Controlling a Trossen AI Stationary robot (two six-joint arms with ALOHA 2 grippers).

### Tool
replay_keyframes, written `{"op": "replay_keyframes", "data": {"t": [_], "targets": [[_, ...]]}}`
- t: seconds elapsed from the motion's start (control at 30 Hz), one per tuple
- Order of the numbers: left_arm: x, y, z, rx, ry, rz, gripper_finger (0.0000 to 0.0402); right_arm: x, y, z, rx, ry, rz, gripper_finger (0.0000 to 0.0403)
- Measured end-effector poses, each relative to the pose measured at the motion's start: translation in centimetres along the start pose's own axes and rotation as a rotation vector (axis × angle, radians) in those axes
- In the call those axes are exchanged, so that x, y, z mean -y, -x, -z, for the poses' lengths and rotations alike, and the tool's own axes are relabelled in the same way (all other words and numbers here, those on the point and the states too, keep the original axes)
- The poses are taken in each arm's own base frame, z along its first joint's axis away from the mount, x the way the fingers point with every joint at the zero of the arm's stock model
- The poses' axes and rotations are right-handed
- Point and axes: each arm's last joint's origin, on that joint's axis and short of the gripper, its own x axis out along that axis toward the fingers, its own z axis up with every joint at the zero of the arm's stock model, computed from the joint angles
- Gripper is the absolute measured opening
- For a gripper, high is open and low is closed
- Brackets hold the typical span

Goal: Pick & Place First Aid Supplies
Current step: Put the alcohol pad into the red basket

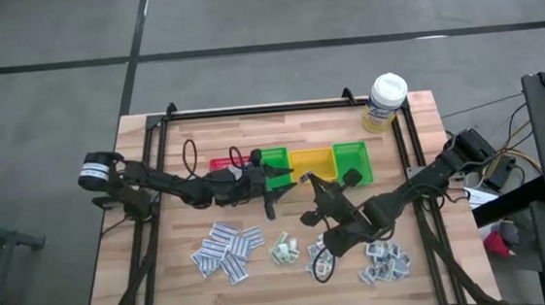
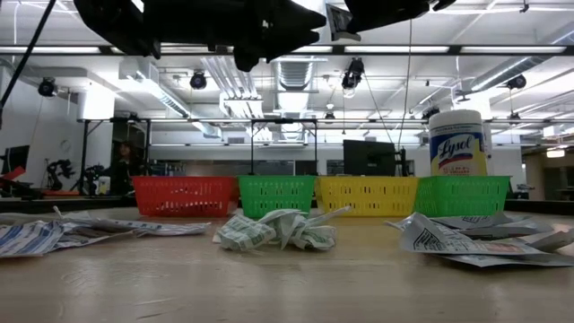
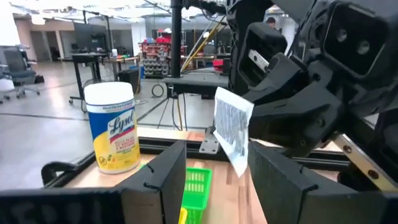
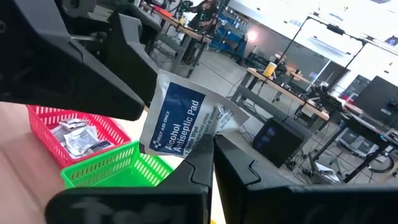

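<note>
Overhead, right fingers [image 4: 211, 158] pinch an antiseptic packet [image 4: 174, 127] above the bins [image 1: 298, 162].

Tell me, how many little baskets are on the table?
4, in one row at the table's back: red basket at the left end, green basket, yellow basket, then another green basket in front of the Lysol tub.

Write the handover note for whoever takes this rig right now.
Right pincer: shut on an alcohol pad packet, raised above the bins.
Left pincer: open, facing that packet, not holding it.
Red bin: some packets already inside.
Loose packets lie in piles on the table's near half, more at.
The wipes bottle stands at the far right corner.
Left: drop the held packet in a bin, then clear the piles.
</note>
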Motion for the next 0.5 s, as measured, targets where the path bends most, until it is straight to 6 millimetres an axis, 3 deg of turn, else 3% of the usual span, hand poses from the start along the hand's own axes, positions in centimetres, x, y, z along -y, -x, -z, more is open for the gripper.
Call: {"op": "replay_keyframes", "data": {"t": [0.5], "targets": [[0.22,-0.62,-0.82,-0.003,0.037,0.026,0.0172,-0.16,-0.41,-0.60,0.005,0.021,0.003,0.0008]]}}
